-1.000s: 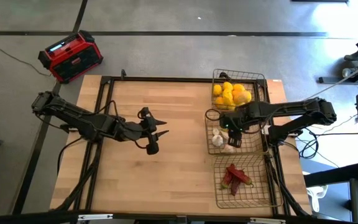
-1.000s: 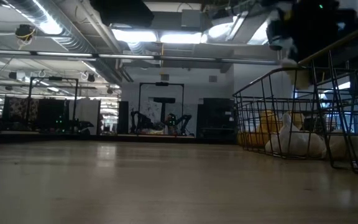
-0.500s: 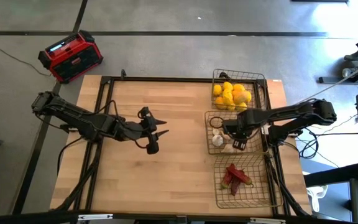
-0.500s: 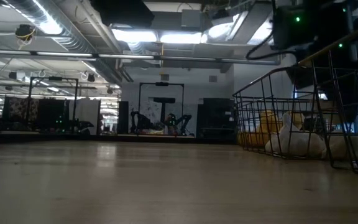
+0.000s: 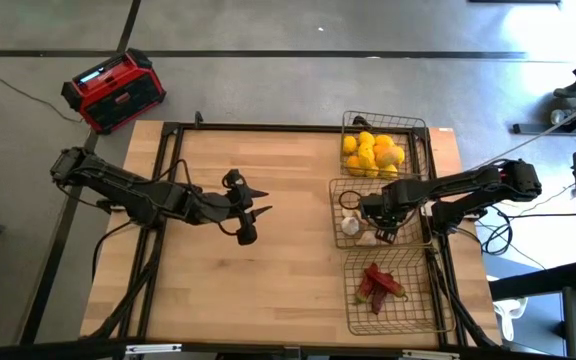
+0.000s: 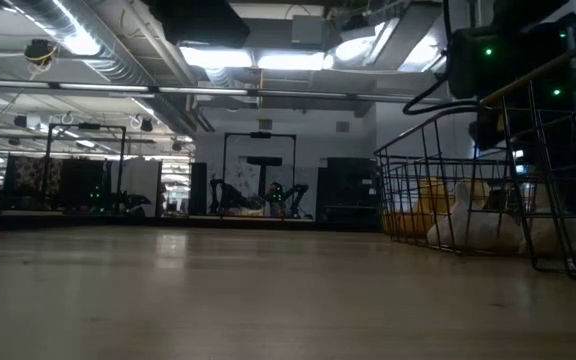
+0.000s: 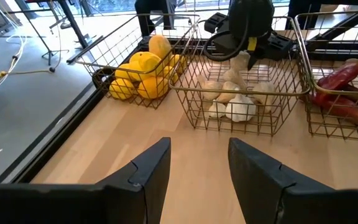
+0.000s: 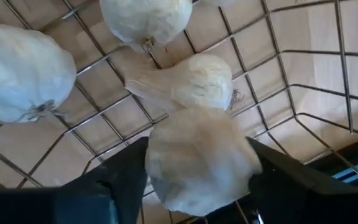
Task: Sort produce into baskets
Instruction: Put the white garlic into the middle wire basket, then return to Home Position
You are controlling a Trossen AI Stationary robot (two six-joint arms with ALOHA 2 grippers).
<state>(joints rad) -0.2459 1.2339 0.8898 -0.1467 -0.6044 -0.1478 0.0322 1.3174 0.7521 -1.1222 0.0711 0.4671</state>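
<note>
High view: looks straight down from above the table (image 5: 268, 250), taking in the whole top, both arms and the floor around.
Low view: sits at table-top height, faces level across the wood into the room; baskets (image 6: 488, 215) at right of frame, dim, so their contents are probably garlic and lemons.
Left wrist view: looks forward past its own fingers (image 7: 151, 168), all three baskets at mid distance.
Right wrist view: very near, pointing down at garlic bulbs (image 8: 194, 158) on mesh.
Shared: the middle basket (image 5: 380, 212) appears in all four.

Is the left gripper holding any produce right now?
No: the left gripper hangs over bare table with open, empty fingers, short of the baskets.
</note>
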